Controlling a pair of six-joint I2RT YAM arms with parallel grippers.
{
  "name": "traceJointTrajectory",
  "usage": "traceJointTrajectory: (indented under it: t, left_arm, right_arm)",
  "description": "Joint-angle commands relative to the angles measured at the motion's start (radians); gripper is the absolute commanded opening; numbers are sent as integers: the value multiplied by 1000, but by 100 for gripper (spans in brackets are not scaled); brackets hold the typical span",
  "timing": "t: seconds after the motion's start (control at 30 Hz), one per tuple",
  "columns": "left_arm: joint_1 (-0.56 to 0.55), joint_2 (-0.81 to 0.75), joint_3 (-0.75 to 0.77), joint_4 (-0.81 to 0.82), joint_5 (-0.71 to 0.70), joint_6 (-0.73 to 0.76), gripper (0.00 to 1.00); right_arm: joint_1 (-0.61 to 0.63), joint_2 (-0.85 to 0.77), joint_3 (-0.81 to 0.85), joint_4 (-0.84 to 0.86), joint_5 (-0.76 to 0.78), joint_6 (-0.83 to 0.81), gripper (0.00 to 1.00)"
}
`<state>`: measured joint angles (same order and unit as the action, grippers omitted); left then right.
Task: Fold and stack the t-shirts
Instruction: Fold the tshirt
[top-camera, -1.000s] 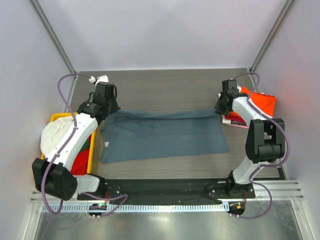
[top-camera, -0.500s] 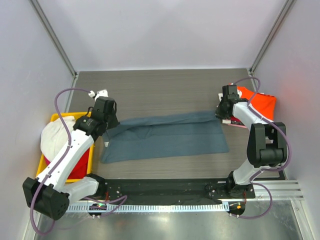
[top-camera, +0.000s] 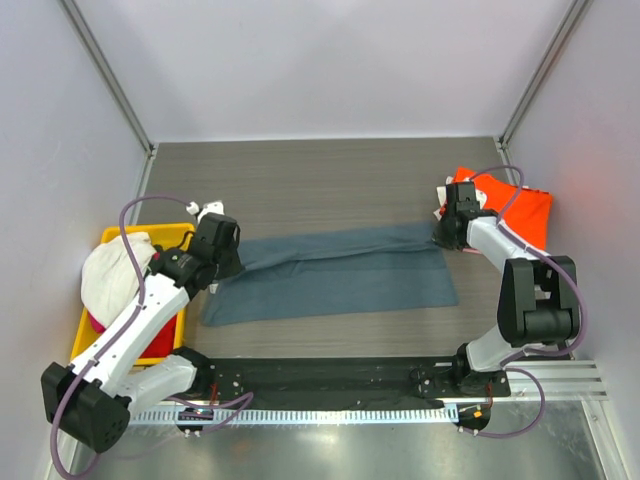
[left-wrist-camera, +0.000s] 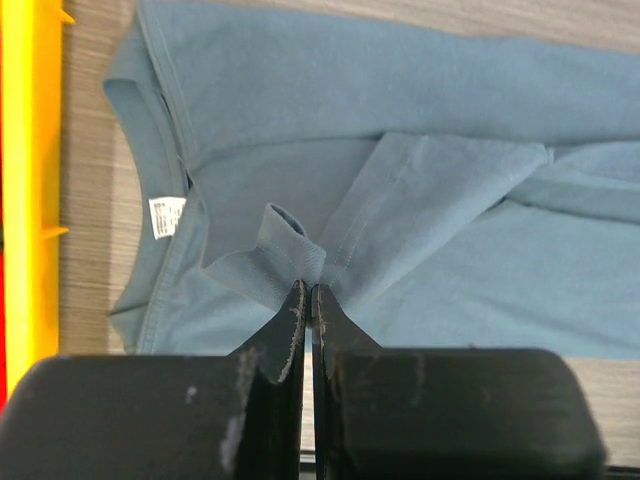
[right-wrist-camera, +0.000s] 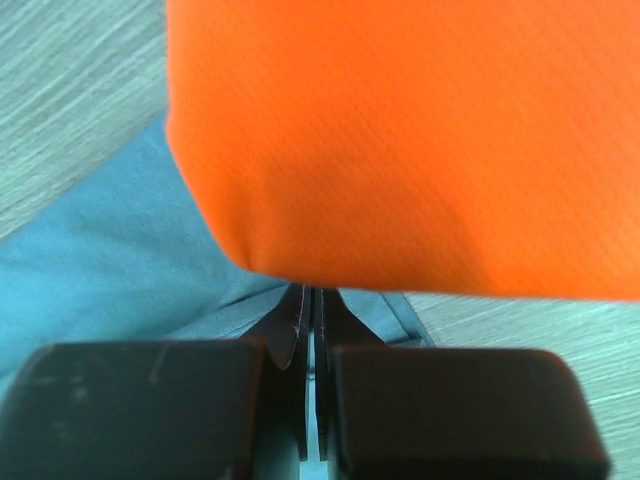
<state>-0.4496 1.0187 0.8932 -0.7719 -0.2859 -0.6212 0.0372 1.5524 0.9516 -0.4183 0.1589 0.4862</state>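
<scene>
Evenness counts: left gripper (left-wrist-camera: 307, 292) and right gripper (right-wrist-camera: 312, 297), both clamped on the blue-grey t-shirt (top-camera: 345, 285), should lower its edge together.

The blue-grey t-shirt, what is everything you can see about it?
The blue-grey t-shirt is soft, plain cloth, lying stretched sideways on the table. Its far edge is doubled over toward the near side. The collar is at the left end, with a small white label inside. The left gripper is shut on a pinch of cloth near the collar, and the right gripper is shut on the far right corner, beside the orange t-shirt.
</scene>
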Motion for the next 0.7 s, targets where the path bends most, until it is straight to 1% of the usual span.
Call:
traceJointTrajectory:
  t: [0.0, 0.2, 0.23, 0.27, 0.33, 0.37, 0.4, 0.47, 0.67]
  left_arm:
    - [-23, -35, -19, -12, 10, -25, 0]
    - [-44, -61, -60, -44, 44, -34, 0]
    - [-58, -66, -63, -41, 42, -38, 0]
    - [-63, -69, -65, -44, 48, -47, 0]
    - [-66, -68, -59, -49, 73, -52, 0]
    - [-67, -63, -56, -56, 88, -52, 0]
    - [-67, -57, -53, -58, 93, -55, 0]
    - [-70, -60, -53, -63, 103, -58, 0]
    - [-72, -103, -50, -72, 145, -58, 0]
  right_arm:
    - [-5, -66, -36, 42, 45, 18, 1]
    - [-3, -109, -109, 73, 70, 57, 4]
    - [-3, -127, -119, 79, 79, 61, 7]
    - [-3, -135, -138, 84, 88, 64, 17]
    - [-3, -162, -154, 93, 103, 80, 32]
    - [-3, -176, -171, 96, 105, 84, 39]
    - [-3, -190, -180, 101, 106, 87, 40]
    - [-2, -234, -206, 118, 113, 95, 45]
    - [7, -281, -214, 125, 77, 78, 47]
